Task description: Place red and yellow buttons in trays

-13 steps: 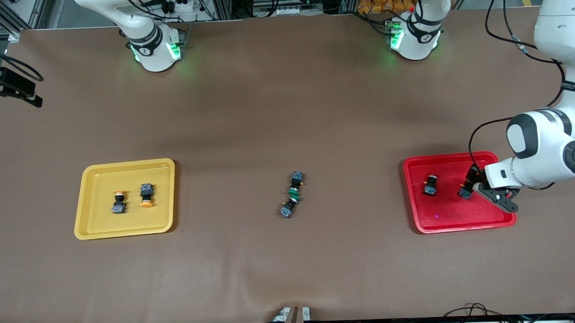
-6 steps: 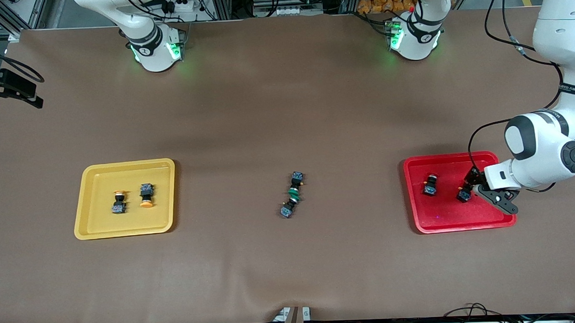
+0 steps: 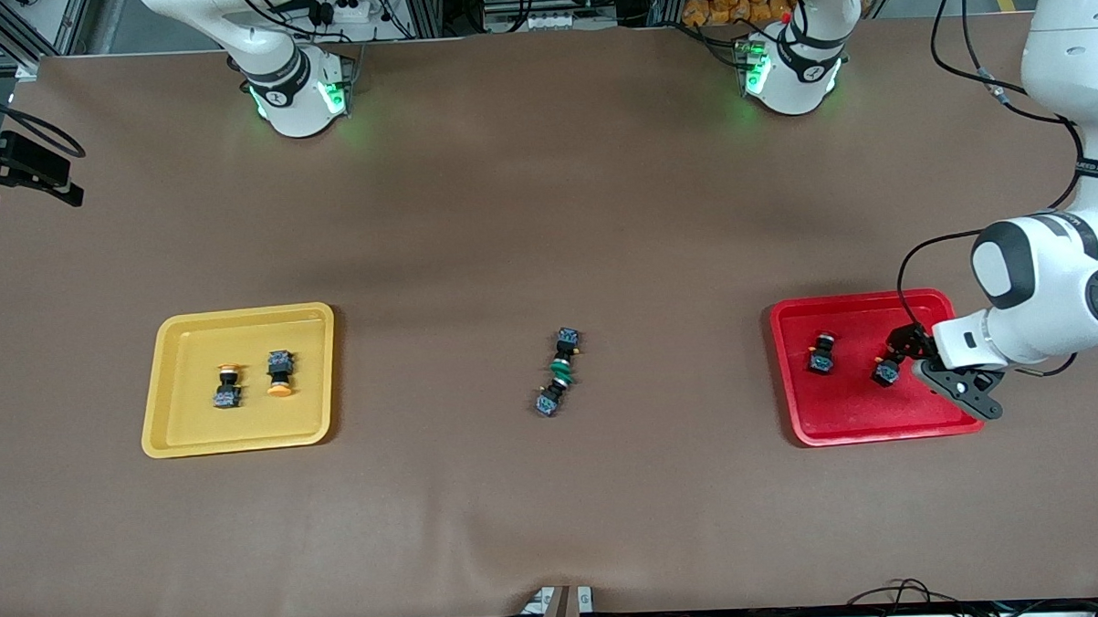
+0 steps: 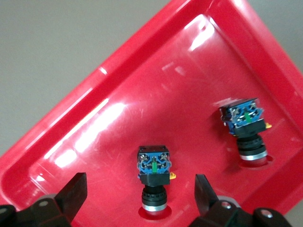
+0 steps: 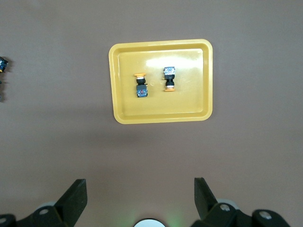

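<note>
Brown cloth over the whole table (image 3: 509,209). White left arm bent down from its base at the table's left-arm end, wrist turned so the left gripper (image 3: 907,355) hangs low over the red tray (image 3: 845,424); in the left wrist view, left gripper (image 4: 137,189) with fingers spread wide, one red button (image 4: 154,175) lying in the gap, untouched on either side. Right arm waiting, folded up over its own base; right gripper (image 5: 139,198) held high, fingers wide apart and empty, looking down on the yellow tray (image 5: 161,116).

Red tray toward the left arm's end of the table, flat on the cloth, holding two red buttons, both lying on their sides, apart from each other: one (image 3: 885,370) just beside the gripper, the second (image 3: 822,354) nearer the table's middle. Same second button (image 4: 246,125) seen close from the left wrist, blue block and black body, cap pointing along the tray floor.

Yellow tray (image 3: 164,395) toward the right arm's end, holding two yellow buttons side by side, not touching, pointing contrary ways: one (image 3: 227,385) with orange cap away from the front camera, its neighbour (image 3: 279,373) with cap toward it.

Between the trays, mid-table, two green-capped switches (image 3: 558,372) lying cap to cap in a short line on bare cloth.
</note>
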{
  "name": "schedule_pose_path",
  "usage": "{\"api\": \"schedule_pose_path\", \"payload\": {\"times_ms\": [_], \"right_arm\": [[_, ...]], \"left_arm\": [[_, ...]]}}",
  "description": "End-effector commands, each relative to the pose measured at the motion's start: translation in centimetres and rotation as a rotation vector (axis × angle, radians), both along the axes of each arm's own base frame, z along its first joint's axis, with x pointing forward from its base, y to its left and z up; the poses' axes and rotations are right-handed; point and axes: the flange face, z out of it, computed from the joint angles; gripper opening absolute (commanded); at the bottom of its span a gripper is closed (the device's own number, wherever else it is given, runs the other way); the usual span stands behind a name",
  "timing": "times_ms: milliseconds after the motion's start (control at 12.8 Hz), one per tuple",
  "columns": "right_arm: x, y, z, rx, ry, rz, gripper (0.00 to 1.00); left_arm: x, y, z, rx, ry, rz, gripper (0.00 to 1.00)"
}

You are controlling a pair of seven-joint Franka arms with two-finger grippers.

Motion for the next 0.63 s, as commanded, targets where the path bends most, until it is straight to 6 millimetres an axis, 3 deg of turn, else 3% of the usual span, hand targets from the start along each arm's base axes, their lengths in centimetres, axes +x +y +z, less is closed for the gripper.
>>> {"api": "schedule_pose_path", "payload": {"times_ms": [0, 235, 548], "right_arm": [[-0.1, -0.3, 0.3, -0.012, 0.004, -0.014, 1.0], [-0.1, -0.3, 0.2, -0.012, 0.006, -0.013, 1.0], [-0.1, -0.1, 0.0, -0.01, 0.015, -0.005, 1.0]], "left_arm": [[1.2, -0.8, 3.8, 0.008, 0.021, -0.039, 1.0], [1.8, -0.4, 7.3, 0.016, 0.016, -0.042, 1.0], [1.7, -1.6, 10.5, 0.017, -0.008, -0.049, 1.0]]}}
